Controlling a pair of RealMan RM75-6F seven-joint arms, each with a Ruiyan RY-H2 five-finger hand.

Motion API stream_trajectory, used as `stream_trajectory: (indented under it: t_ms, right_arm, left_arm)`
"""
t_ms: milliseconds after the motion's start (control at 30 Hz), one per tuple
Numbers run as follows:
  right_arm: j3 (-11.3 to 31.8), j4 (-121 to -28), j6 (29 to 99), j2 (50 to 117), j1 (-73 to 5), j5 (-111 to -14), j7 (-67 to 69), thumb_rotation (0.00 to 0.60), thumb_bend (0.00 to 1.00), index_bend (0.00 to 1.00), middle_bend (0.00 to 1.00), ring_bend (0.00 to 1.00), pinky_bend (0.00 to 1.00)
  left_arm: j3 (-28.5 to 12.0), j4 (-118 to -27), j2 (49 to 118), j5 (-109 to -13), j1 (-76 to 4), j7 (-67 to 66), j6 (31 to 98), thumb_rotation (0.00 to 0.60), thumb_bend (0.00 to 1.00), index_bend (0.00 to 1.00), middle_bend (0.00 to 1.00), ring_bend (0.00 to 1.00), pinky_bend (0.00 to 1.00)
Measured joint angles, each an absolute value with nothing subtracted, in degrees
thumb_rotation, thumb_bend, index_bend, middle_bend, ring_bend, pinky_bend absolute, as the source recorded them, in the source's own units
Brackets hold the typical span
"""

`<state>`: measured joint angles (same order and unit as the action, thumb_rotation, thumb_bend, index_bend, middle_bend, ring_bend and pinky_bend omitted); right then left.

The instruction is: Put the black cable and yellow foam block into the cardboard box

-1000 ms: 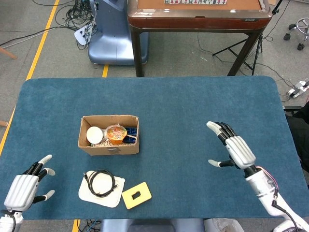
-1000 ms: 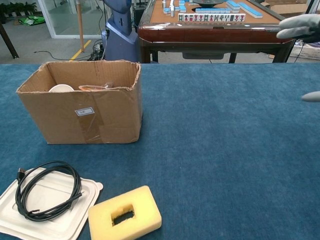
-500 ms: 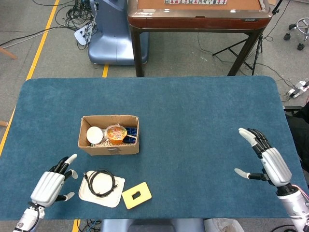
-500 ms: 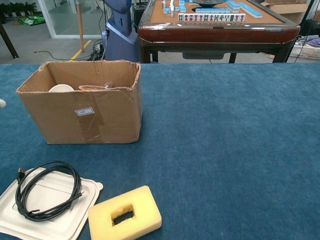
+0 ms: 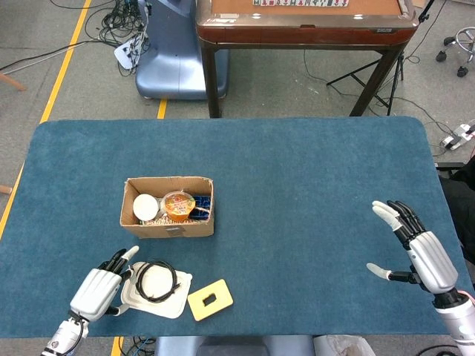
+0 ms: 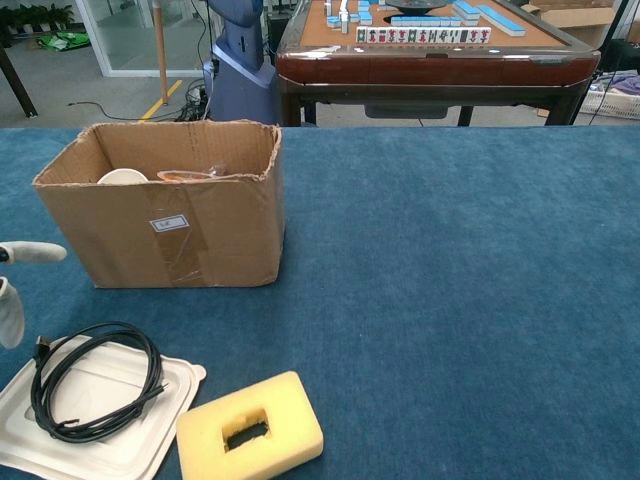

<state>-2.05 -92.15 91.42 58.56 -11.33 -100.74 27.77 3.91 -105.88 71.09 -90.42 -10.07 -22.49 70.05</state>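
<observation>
A coiled black cable point(image 5: 154, 281) point(image 6: 95, 380) lies on a white lid point(image 5: 173, 301) point(image 6: 160, 430) near the table's front edge. The yellow foam block point(image 5: 209, 300) point(image 6: 250, 430), with a dark slot in its middle, sits just right of the lid. The open cardboard box point(image 5: 168, 206) point(image 6: 165, 205) stands behind them and holds cups. My left hand point(image 5: 99, 289) point(image 6: 14, 287) hovers open at the lid's left edge, fingers apart, holding nothing. My right hand point(image 5: 417, 250) is open far to the right, seen only in the head view.
The blue table point(image 5: 297, 170) spreads wide between the box and my right hand. Beyond its far edge stand a wooden mahjong table point(image 5: 304, 22) point(image 6: 430, 50) and a blue machine base point(image 5: 167, 59).
My left hand has moved right to the white lid's edge and now shows in the chest view. My right hand drew back to the right and toward the front edge.
</observation>
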Motion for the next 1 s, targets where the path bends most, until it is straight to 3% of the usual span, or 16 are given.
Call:
stream_trajectory:
  t_ms: [1000]
  right_arm:
    - [-1.72,-92.22,88.69,58.66,-11.82,-100.38,27.47,0.600,0.00,0.10,0.10,0.00,0.00]
  left_arm:
    - [4.58,-102.10,75.80,-83.75,-12.24,-23.67,66.58,0.600,0.08,0.51,0.03,0.04,0.27]
